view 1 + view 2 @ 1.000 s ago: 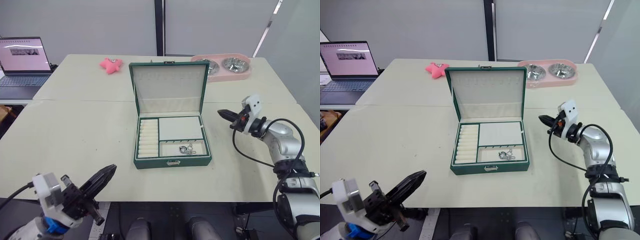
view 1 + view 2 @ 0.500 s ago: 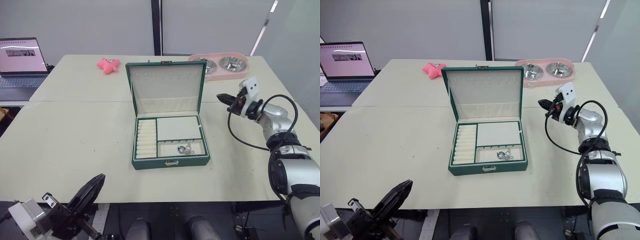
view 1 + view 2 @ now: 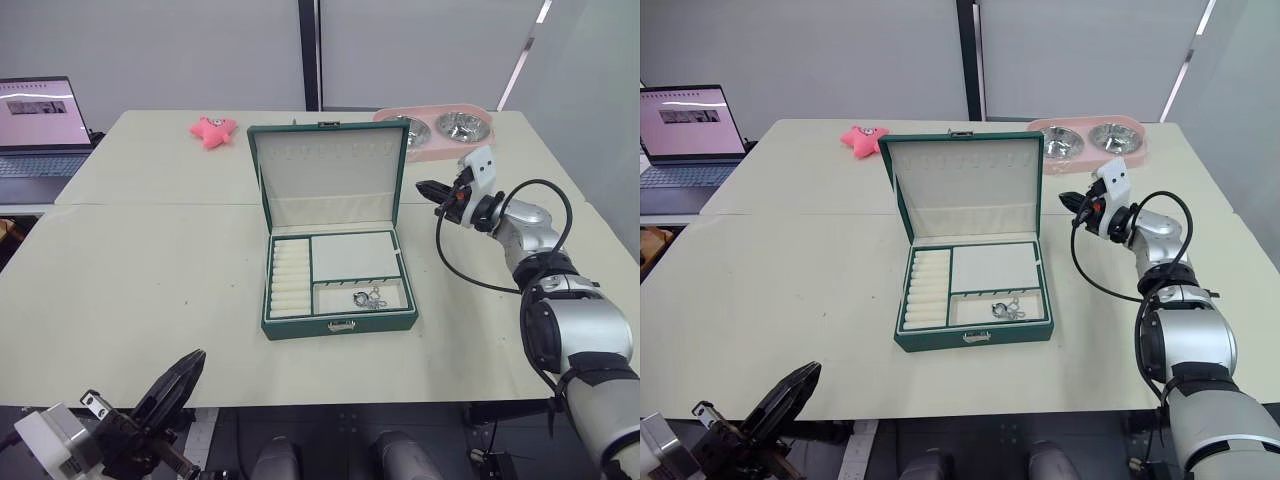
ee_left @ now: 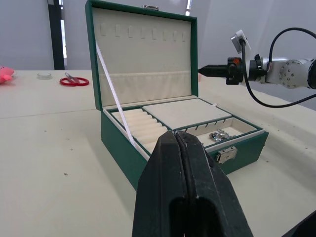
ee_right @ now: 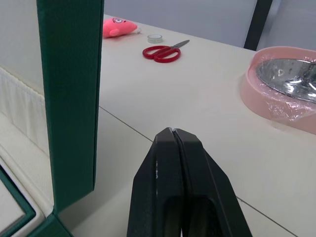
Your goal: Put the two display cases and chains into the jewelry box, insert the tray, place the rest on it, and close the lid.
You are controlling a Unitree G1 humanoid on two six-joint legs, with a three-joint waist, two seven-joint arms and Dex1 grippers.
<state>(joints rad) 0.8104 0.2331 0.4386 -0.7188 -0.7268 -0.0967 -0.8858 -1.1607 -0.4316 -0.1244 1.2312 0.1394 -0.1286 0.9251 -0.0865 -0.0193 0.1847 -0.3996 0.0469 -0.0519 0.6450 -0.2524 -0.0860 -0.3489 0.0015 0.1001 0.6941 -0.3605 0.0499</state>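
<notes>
Two claws pressed together, empty: left claw (image 4: 176, 143) low before open dark green jewelry box (image 3: 340, 322), right claw (image 3: 424, 186) beside its upright lid (image 3: 330, 180); no legible writing.

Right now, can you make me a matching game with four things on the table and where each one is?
Things:
1. pink star-shaped plush toy
2. small silver metal chains
3. red-handled scissors
4. pink double pet bowl with steel dishes

Places:
A. on the table behind the upright green lid
B. far right part of the table, behind the right pincer
C. front compartment of the dark green jewelry box
D. far side of the table, left of the lid

Pairs: 1-D, 2-C, 3-A, 4-B
</notes>
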